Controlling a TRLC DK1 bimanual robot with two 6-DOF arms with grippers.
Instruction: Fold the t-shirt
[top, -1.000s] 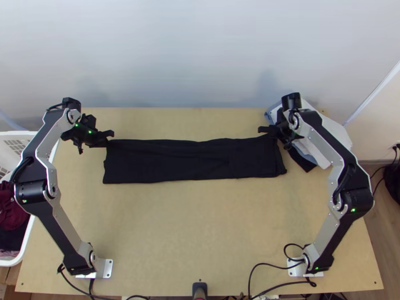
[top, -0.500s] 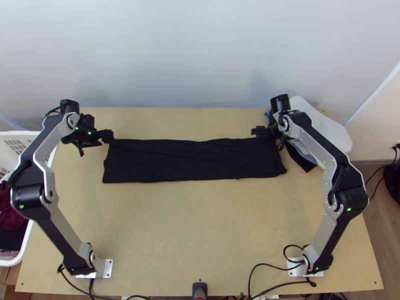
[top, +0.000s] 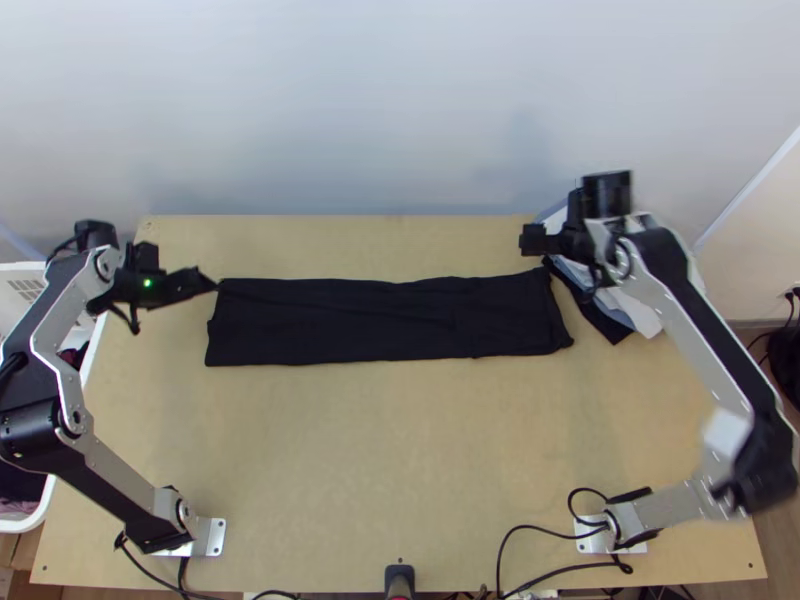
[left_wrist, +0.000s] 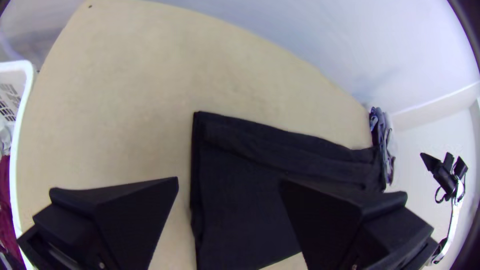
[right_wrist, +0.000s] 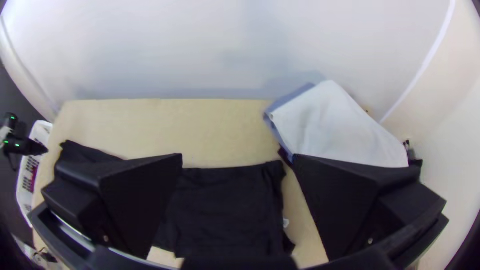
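Left gripper (top: 211, 283) and right gripper (top: 532, 240) gape wide near the t-shirt's (top: 390, 322) opposite ends.

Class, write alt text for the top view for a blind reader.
A black t-shirt lies folded in a long strip across a wooden table, the left gripper and right gripper near its far corners, a garment pile at right.

Bright, even light; soft shadows
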